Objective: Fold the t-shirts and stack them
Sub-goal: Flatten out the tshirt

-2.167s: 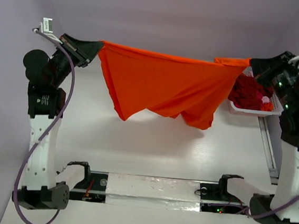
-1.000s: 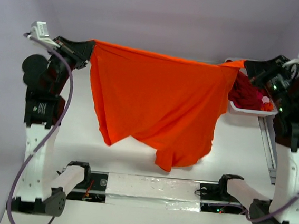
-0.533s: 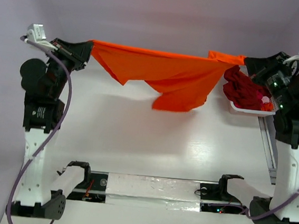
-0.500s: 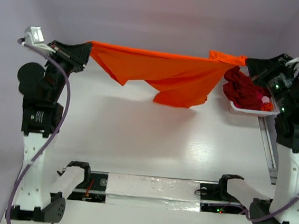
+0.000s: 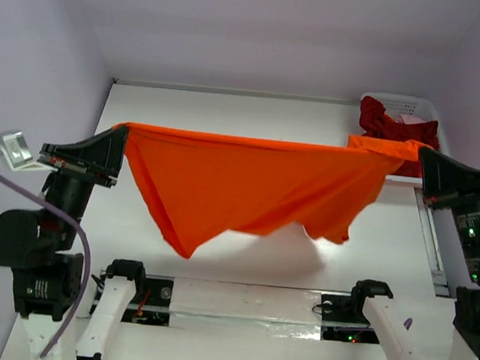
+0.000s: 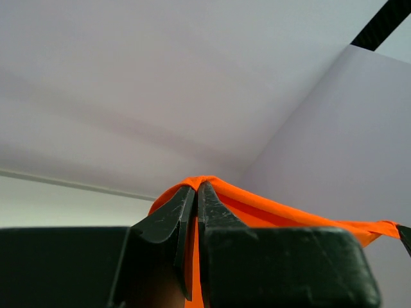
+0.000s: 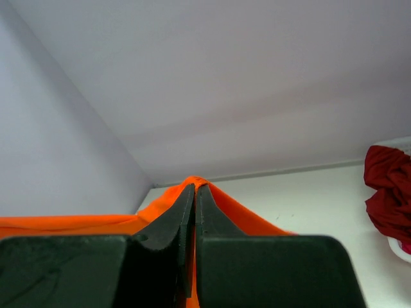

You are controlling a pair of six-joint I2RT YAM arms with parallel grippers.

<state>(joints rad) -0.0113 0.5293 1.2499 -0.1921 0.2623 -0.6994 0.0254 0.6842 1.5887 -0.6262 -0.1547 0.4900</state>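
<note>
Holding the orange t-shirt (image 5: 247, 189) up by two points of its top edge, we have it stretched in the air above the white table (image 5: 230, 111), well clear of the surface. Our left gripper (image 5: 124, 130) is pinched tight on the cloth at the left end, and our right gripper (image 5: 422, 155) is pinched tight on it at the right end. In both wrist views the black tapered fingers meet on a thin ridge of orange fabric that peaks just past their tips.

Between the two grips the top edge runs nearly straight and taut. Below it the soft, matte cloth hangs in an uneven sheet. It is deepest at the left, where it narrows to a rounded point, and it rises towards the right in a wavy lower edge with a small lobe near the right end. Shallow folds fan out from each pinch. A short flap of the same orange cloth sits bunched just beside our right gripper.

At the far right corner of the table stands a white plastic lattice basket (image 5: 400, 102). A crumpled dark red t-shirt (image 5: 382, 121) is heaped in it, with a bit of pale pink cloth (image 5: 414, 120) showing beside that.
</note>
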